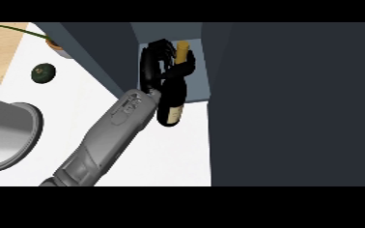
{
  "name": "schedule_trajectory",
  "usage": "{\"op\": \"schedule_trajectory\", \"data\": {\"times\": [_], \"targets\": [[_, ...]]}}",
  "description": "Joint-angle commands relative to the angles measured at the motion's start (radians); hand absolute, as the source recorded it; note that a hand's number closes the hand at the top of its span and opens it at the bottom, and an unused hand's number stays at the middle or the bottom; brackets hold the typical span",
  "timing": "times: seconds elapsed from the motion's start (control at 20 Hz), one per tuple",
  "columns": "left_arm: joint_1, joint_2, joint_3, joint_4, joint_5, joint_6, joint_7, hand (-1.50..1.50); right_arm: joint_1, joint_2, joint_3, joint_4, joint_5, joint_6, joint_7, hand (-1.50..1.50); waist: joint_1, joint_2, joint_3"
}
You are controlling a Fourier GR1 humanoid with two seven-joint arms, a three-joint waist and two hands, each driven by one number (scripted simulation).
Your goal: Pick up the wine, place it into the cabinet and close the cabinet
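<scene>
Wine bottle (173, 104) was carried neck-first into the open cabinet (203, 84), gold-capped neck past the front edge, labelled base still out over the white counter (182, 159). Likely held at the shoulder so the neck led in. Only one hand (153, 63) was in view; its forearm came in from lower left, so left or right wasn't clear. Its fingers were curled round the bottle's upper body, clamped on it. Avocado (43, 72) sat well apart at left
</scene>
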Motion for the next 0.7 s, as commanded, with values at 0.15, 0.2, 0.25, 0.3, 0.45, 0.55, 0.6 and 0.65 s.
{"op": "schedule_trajectory", "data": {"times": [0.15, 0.2, 0.25, 0.3, 0.45, 0.55, 0.6, 0.65], "targets": [[-0.098, 0.008, 0.154, 0.231, 0.064, -0.158, -0.186, 1.50, 0.006, -0.002, 0.004, 0.010, 0.004, 0.021, -0.009, -1.50, -0.001, -0.001, 0.002], [-0.118, 0.002, 0.169, 0.260, 0.062, -0.145, -0.206, 1.50, -0.017, -0.027, -0.018, 0.012, -0.015, 0.026, -0.004, -1.50, -0.003, 0.000, 0.002], [-0.152, -0.033, 0.170, 0.292, 0.051, -0.104, -0.214, 1.50, -0.010, 0.007, 0.031, 0.005, 0.019, 0.012, -0.001, -1.50, -0.009, 0.002, 0.002], [-0.118, -0.013, 0.184, 0.313, 0.059, -0.152, -0.264, 1.50, 0.020, -0.012, 0.006, -0.010, -0.010, 0.032, 0.002, -1.50, -0.014, 0.000, 0.002], [-0.172, 0.001, 0.212, 0.400, 0.054, -0.145, -0.288, 1.50, 0.025, -0.005, 0.002, 0.002, -0.012, 0.038, -0.009, -1.50, -0.013, 0.000, 0.003], [-0.188, -0.002, 0.220, 0.453, 0.048, -0.149, -0.305, 1.50, 0.012, -0.018, -0.009, -0.003, -0.015, 0.037, -0.004, -1.50, -0.009, -0.002, 0.003], [-0.188, -0.009, 0.236, 0.460, 0.058, -0.155, -0.332, 1.50, -0.009, -0.006, 0.009, -0.003, -0.009, 0.015, 0.006, -1.50, -0.002, 0.001, 0.001], [-0.218, -0.012, 0.233, 0.497, 0.050, -0.140, -0.304, -1.50, 0.027, 0.004, 0.006, 0.007, 0.022, 0.044, -0.027, -1.50, -0.013, 0.000, 0.003]]}}
